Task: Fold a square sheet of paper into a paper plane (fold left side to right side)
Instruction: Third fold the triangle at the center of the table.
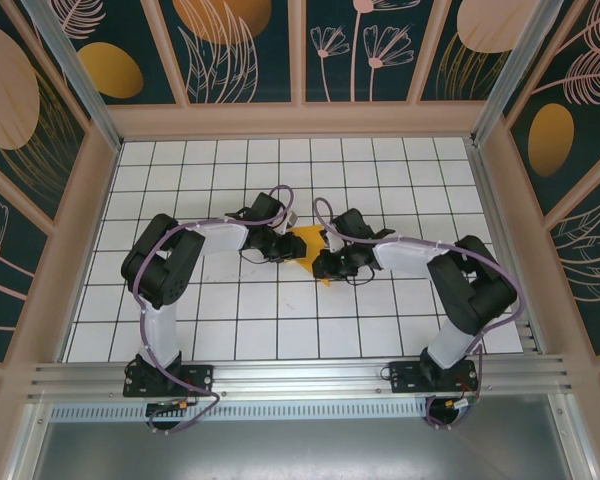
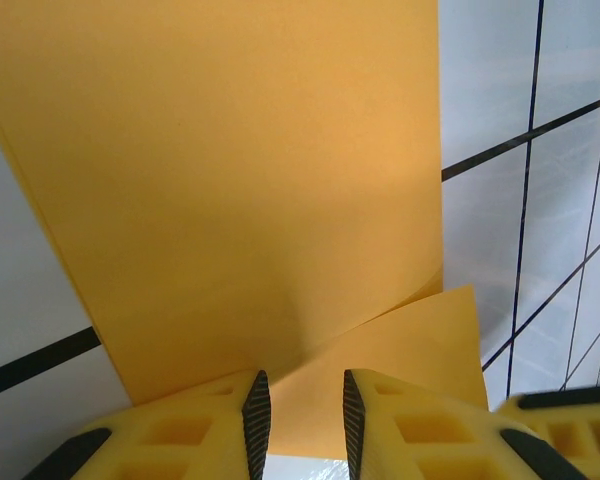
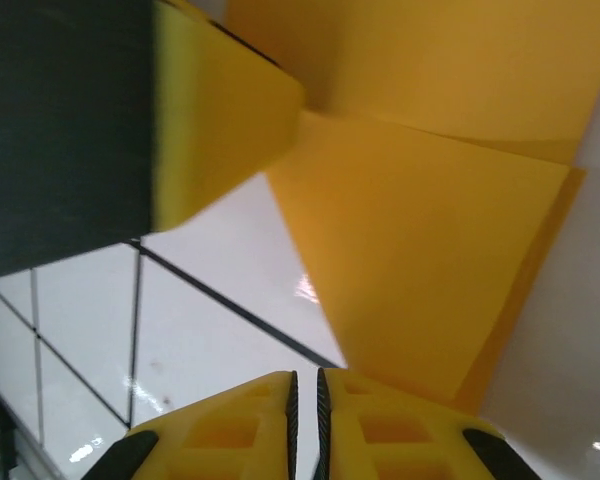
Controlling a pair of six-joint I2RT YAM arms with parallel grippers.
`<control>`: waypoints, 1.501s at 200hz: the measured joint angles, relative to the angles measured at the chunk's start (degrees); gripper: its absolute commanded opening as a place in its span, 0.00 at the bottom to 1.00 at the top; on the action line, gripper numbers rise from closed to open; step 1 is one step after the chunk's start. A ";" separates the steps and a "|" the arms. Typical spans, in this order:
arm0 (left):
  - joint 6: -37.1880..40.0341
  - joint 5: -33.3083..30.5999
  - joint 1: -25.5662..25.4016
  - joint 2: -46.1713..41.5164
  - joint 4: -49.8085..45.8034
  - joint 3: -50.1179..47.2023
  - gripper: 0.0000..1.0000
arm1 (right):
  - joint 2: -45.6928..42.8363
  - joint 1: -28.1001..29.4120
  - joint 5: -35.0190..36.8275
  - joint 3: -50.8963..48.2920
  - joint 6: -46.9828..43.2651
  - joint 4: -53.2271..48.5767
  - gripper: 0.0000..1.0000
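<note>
The square sheet of paper [image 1: 308, 244] is bright orange and lies partly folded on the white grid table, between my two grippers. In the left wrist view the paper [image 2: 240, 180] has one flap curling over another. My left gripper [image 2: 303, 425] sits at the paper's near edge, its jaws apart and not clamped on it. From above, the left gripper [image 1: 288, 243] is at the paper's left side. My right gripper [image 1: 323, 263] is at the paper's lower right. Its jaws [image 3: 306, 425] are closed to a thin slit beside the paper's [image 3: 430, 270] corner, with nothing between them.
The white table [image 1: 230, 330] with black grid lines spreads around the arms. Beige walls [image 1: 75, 230] and patterned panels enclose it. In the right wrist view, the left gripper's yellow finger [image 3: 220, 120] hangs close at the upper left.
</note>
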 measured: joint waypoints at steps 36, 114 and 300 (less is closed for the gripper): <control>0.20 -0.26 -0.09 0.00 -0.20 0.11 0.30 | 0.33 0.00 1.40 -0.24 0.22 -0.50 0.16; 0.63 -0.68 -0.26 0.11 -0.66 0.42 0.30 | 0.28 0.00 3.21 -1.75 0.20 -2.69 0.15; 0.24 -5.09 -1.20 -4.83 -1.44 0.46 0.36 | -2.03 -0.72 3.02 -5.57 3.21 0.15 0.10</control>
